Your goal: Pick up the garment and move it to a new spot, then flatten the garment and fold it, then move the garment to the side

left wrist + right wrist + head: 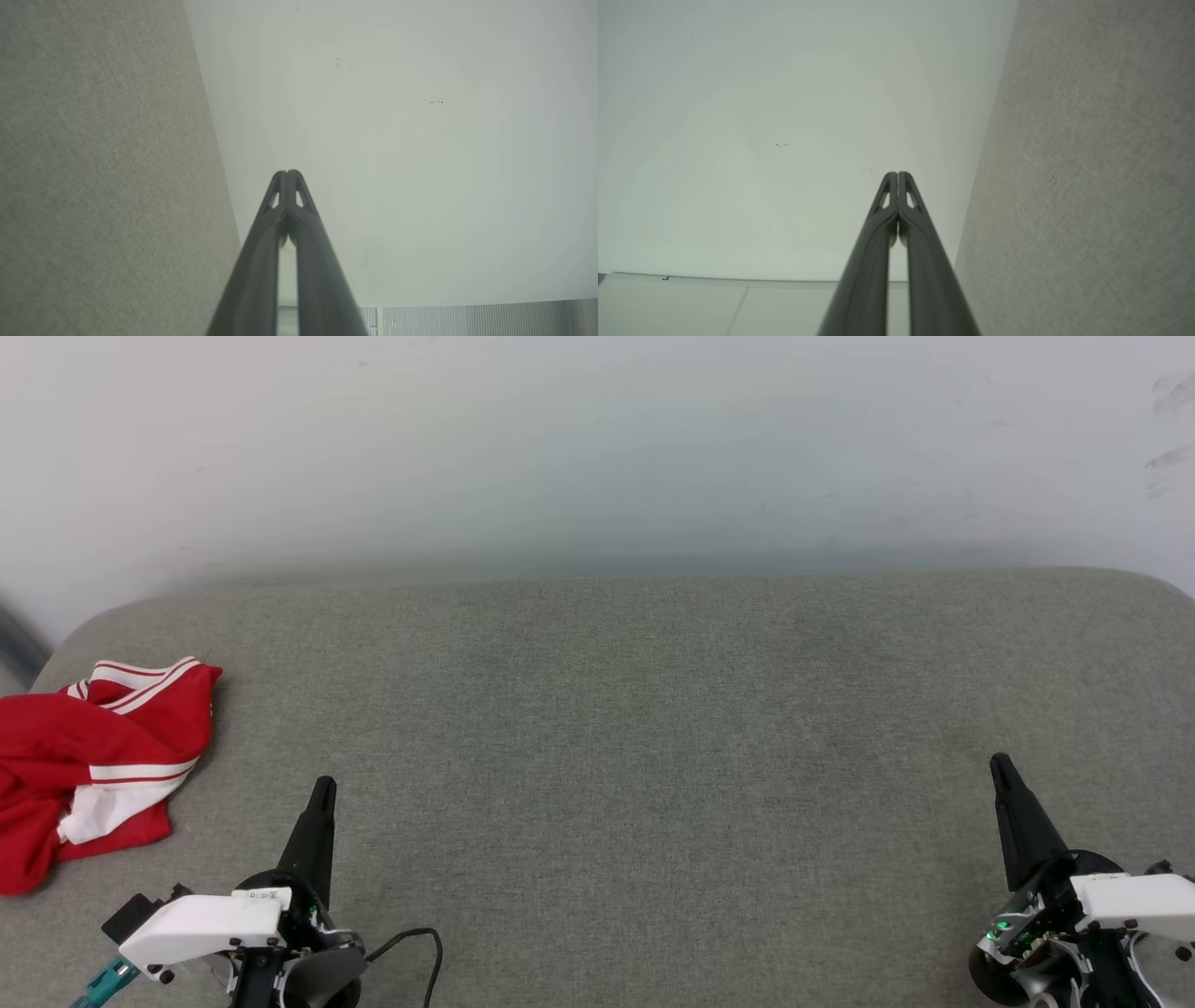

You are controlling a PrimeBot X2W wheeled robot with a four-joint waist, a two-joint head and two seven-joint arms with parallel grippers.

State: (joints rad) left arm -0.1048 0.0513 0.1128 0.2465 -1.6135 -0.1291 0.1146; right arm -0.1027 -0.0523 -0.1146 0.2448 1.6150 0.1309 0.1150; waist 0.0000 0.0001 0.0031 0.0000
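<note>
Your left gripper point(323, 786) is closed; its fingers point(261, 261) meet at the tips with nothing between them, and they point up toward the pale wall point(597, 448).

Your right gripper point(1001, 765) is closed the same way and empty; both hover over the grey cushion point(597, 728), well apart from each other.

The shirt point(93, 756) lies crumpled on the cushion to the left of your left gripper, level with its fingertips, near but not touching; well apart from your right gripper, far to its left. You see red cloth with white and red-striped trim; its left part runs out of the head view.

A black cable point(420, 938) loops just right of your left wrist.
</note>
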